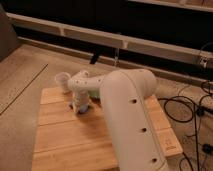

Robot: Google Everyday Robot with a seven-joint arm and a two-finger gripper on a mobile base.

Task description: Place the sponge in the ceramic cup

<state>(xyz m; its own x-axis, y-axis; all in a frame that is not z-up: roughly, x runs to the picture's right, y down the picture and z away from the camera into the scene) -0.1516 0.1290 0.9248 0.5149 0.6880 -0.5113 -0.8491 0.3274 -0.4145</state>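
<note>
Camera view. The robot's white arm (125, 117), smooth and rounded like moulded plastic, fills the right foreground and reaches left across a wooden table (65, 145) of pale, lengthwise slats. The gripper (80, 105) is lowered to the tabletop directly at the sponge (86, 108), of which only a small, soft-looking light-blue edge shows beneath it. Whether the jaws are apart or clamped on the sponge cannot be told. The ceramic cup (62, 80), a small pale cylinder with a glazed look, stands upright near the table's back left corner, close to the sponge but apart from it. A sliver of a green bowl (95, 95) shows behind the forearm, and dark cables (186, 107) trail over the speckled floor at right. Progress, as judged: the sponge lies on the wood, not in the cup, and the gripper is positioned at it. Securing the sponge, carrying it over the cup's narrow mouth and releasing it there remain.
</note>
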